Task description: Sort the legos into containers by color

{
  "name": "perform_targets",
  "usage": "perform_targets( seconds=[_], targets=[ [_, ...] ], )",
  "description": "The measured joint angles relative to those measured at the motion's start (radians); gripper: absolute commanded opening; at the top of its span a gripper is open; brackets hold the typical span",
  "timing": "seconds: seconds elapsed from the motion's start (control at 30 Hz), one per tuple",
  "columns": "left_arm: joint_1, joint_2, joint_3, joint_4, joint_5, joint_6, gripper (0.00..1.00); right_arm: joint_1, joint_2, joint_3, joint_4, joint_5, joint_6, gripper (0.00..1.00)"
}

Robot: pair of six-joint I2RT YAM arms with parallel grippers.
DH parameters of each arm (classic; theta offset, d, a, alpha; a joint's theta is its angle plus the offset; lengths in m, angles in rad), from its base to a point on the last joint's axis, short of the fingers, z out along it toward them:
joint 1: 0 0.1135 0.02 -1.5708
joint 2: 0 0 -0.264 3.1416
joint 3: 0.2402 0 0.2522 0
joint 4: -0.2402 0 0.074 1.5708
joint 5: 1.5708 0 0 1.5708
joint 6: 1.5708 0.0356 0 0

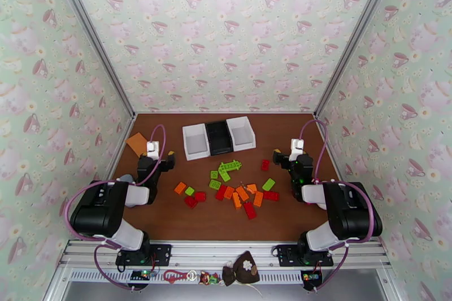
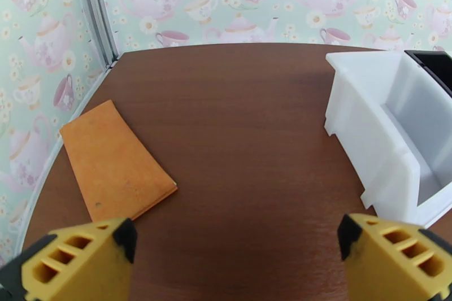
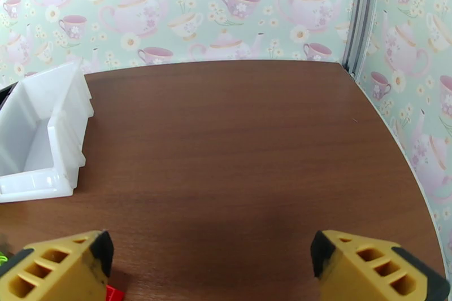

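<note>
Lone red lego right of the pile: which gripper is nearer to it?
Right. The right gripper hangs open just right of the lone red lego; the left gripper is across the pile, near the orange card.

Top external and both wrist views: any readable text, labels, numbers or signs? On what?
None readable.
The white bins, black bin, orange card and legos show no print.
The wallpaper carries teapots and cups, no words.
The trinkets on the front rail are too small to tell whether any bear text.
</note>
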Motion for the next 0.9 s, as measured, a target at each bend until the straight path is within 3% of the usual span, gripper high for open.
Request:
perform_targets(
  seconds=[0.9],
  targets=[
    [0.000, 0.000, 0.000, 0.001, -0.036, -0.001, 1.00, 0.000, 0.000, 0.000, 0.000, 0.000, 0.000, 0.99]
  ],
)
